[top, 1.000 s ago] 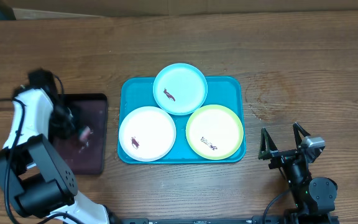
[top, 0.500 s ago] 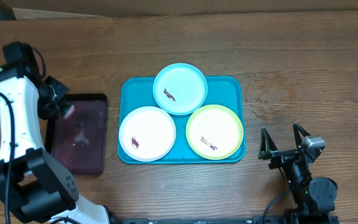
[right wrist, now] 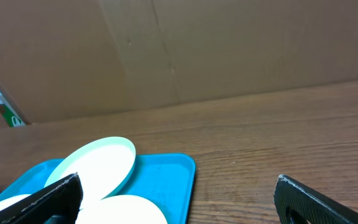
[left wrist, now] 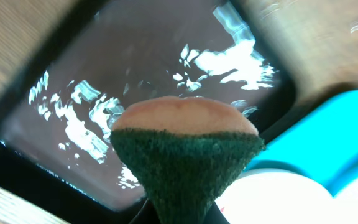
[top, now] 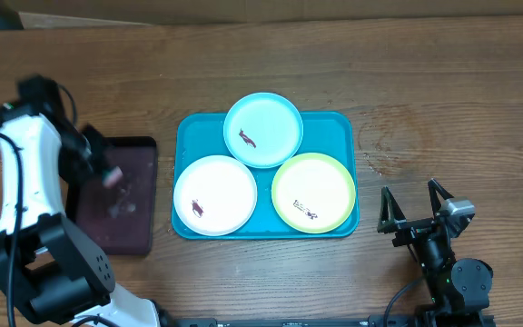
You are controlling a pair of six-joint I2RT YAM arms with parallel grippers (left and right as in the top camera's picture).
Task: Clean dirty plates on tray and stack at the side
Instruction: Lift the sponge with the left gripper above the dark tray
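Note:
Three plates lie on the teal tray (top: 339, 123): a pale blue plate (top: 262, 130) at the back, a white plate (top: 214, 195) front left and a yellow-green plate (top: 313, 193) front right. Each carries a small dark smear. My left gripper (top: 107, 173) is shut on a sponge (left wrist: 185, 149), green on top and pink underneath, held over the dark tray (top: 121, 213) left of the teal tray. My right gripper (top: 413, 209) stands open and empty well above the table right of the teal tray, facing the cardboard wall at the back.
The dark maroon tray (left wrist: 135, 81) looks wet and shiny in the left wrist view. A cardboard wall (right wrist: 229, 50) runs along the far side of the table. Bare wood lies to the right of the teal tray (right wrist: 166, 174).
My left gripper lifted the sponge from the middle of the dark tray toward its back-left corner, then came back slightly to the right. The right arm stayed still.

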